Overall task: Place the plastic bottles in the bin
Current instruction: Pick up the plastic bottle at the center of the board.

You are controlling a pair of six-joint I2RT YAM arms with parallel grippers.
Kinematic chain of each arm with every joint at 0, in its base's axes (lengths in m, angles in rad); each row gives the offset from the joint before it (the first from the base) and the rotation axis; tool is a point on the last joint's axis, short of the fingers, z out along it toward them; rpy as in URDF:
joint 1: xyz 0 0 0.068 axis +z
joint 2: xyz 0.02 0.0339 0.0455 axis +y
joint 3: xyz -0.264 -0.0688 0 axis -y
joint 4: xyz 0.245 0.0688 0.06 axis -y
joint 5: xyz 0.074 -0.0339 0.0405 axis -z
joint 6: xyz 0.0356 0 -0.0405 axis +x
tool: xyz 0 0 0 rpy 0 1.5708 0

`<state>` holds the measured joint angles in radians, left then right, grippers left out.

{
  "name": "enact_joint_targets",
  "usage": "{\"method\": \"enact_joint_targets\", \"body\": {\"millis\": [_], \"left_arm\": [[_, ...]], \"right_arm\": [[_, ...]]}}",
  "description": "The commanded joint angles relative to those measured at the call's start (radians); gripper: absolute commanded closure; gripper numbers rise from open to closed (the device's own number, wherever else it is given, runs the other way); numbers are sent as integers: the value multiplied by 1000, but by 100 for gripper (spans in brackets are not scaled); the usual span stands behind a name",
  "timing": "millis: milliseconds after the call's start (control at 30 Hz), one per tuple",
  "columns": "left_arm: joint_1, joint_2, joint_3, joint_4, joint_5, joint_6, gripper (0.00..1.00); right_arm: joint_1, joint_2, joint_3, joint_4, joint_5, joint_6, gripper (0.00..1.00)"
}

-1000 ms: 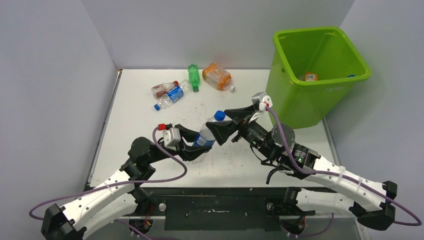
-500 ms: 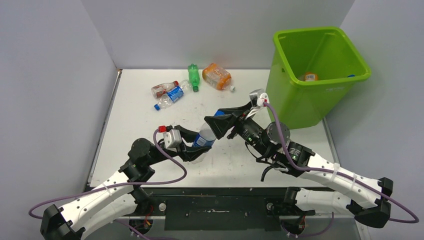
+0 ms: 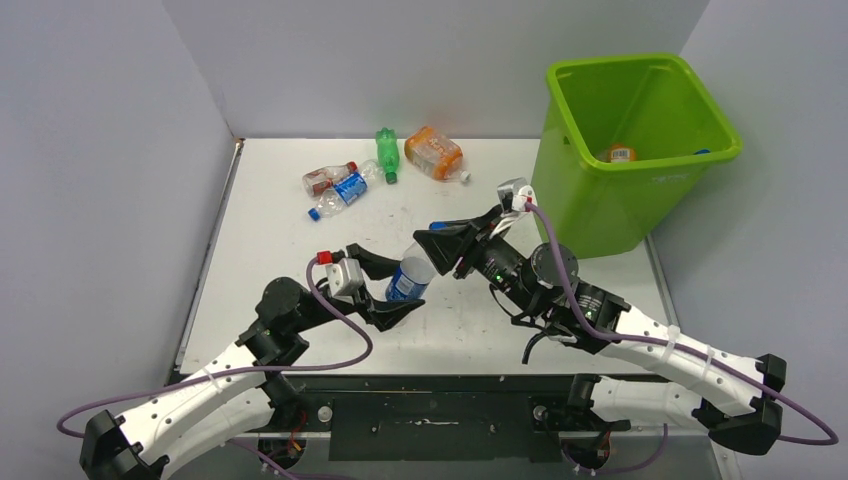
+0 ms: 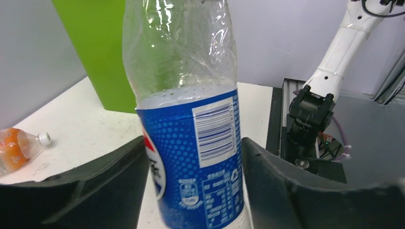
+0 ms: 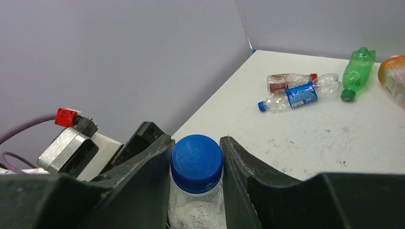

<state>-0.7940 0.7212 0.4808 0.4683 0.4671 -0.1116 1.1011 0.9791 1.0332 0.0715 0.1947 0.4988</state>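
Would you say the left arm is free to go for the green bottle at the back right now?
Probably not yet: the left gripper has the blue-label bottle between its fingers, with the right gripper on its cap. The table toward the green bottle looks clear.

The top view looks down from behind; both wrist views closely share the Pepsi bottle (image 3: 408, 280).

My table (image 3: 270, 215) is white and scuffed, with dark marks scattered over its middle. Plain pale grey-lilac walls (image 3: 400, 60) close it in on the left, far and right sides. A black rail (image 3: 440, 410) runs along the near edge. Light looks even and soft, though I cannot see its source.
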Motion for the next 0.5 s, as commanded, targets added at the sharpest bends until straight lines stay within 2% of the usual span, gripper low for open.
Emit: {"method": "enact_joint_targets", "body": {"millis": [0,33,67,300,400,467], "left_arm": [[-12,-25,41,7,-31,1,20],[-13,-28,44,1,-35,3,8],[-13,-34,46,-5,-40,4,2],[-16,-54,35,-2,-123,17,4],[-17,-63,30,-2,-174,24,4],[-16,-64,31,-6,-197,29,4]], "right_arm": [[2,-10,97,-47,14,-47,95],[1,-10,129,-79,19,-66,95],[2,-6,160,-117,29,-86,95],[0,37,430,-317,165,-279,95],[0,55,538,-315,300,-389,95],[0,43,559,-249,426,-472,95]]}}
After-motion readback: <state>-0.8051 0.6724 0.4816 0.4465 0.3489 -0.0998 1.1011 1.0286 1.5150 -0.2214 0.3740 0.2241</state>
